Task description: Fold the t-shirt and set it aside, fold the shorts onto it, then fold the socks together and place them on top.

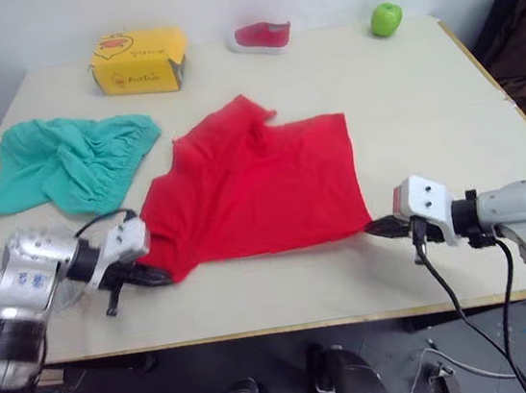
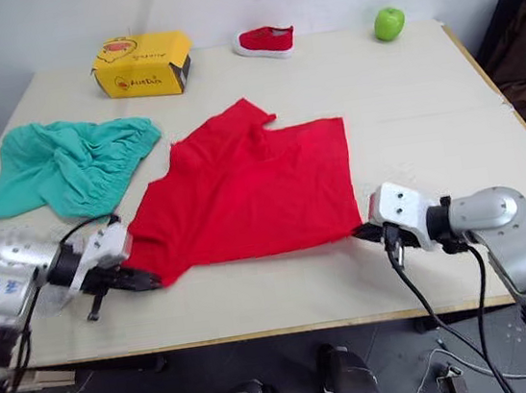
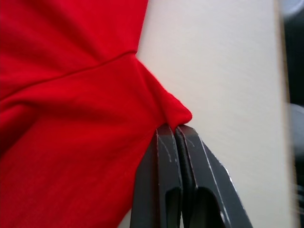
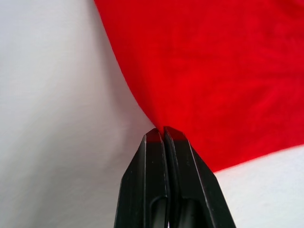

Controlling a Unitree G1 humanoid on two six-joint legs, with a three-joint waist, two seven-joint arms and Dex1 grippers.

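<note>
Head views, table: a pale beige rectangular tabletop [image 1: 407,110] carries everything
Head views, shirt: the bright red short-sleeved cloth t-shirt [image 1: 253,193] lies spread and partly folded at the table's middle, its lower edge near the front edge; one corner points toward the far side
Head views, shorts: the teal-green wrinkled cloth shorts [image 1: 65,164] lie in a heap on the robot's left, just beside the shirt but apart from it
Head views, left arm: the left gripper [image 1: 152,276] lies low on the table at the shirt's near-left corner; its black fingers reach the cloth
Head views, right arm: the right gripper [image 1: 376,228] lies low at the shirt's near-right corner, tips at the hem
Head views, far side: a yellow cardboard box [image 1: 139,62] stands behind the shorts; a small red-and-white shoe [image 1: 261,36] and a green apple [image 1: 386,18] sit along the far edge, well apart from the garments
Left wrist view, jaws: the two black fingers [image 3: 166,180] are pressed together, pinching a small peak of the red cloth; bare table beside it
Right wrist view, jaws: the fingers [image 4: 154,175] are closed against each other, their tips clamped on the shirt's edge; red cloth spreads beyond, pale table on either side
</note>
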